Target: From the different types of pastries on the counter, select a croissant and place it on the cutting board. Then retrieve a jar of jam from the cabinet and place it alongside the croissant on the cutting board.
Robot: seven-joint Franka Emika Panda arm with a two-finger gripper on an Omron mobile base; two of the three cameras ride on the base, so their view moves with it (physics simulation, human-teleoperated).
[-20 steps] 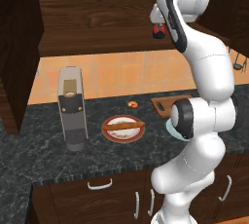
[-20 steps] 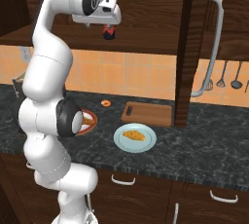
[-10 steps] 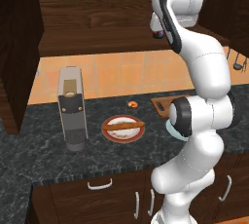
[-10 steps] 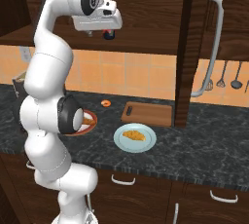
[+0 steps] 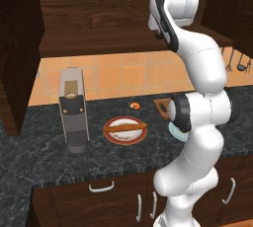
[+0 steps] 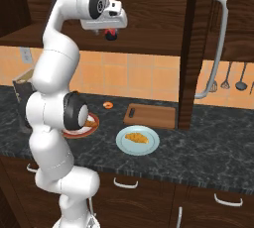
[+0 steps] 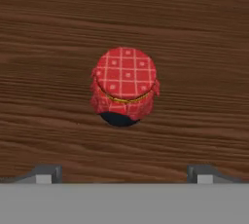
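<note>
Jam jar (image 7: pixel 124 86) stands upright on the wooden shelf of the cabinet (image 5: pixel 99 18), seen from above in the hand view: a red checked cloth lid tied with a gold band over a dark body. It sits centred between the two fingertips (image 7: pixel 44 173) of the gripper (image 7: pixel 124 175), which are spread wide and well apart from the jar on either side, holding nothing. From the right base view the gripper (image 6: pixel 110 29) hovers high at the cabinet opening with the jar (image 6: pixel 111 34) just under it.

Down on the counter (image 6: pixel 208 147) the cutting board (image 6: pixel 151 116) lies bare, while a golden-yellow pastry (image 6: pixel 136 137) rests on a pale blue plate (image 6: pixel 122 145) in front of it. A long brown stick pastry (image 5: pixel 126 127) lies on a red plate (image 5: pixel 111 136), and a tiny orange curl (image 5: pixel 134 105) sits behind that plate. So the croissant step looks done, and the arm is already reaching for the jam.

The step in hand appears to be the descent onto the jar. To do it well, the gripper should keep the lid centred between the fingers and come straight down, far enough that the pads close on the firm dark body rather than the soft cloth cover. Close evenly so the jar is not pushed sideways across the shelf, then lift straight before drawing back, minding the cabinet's upper edge.
</note>
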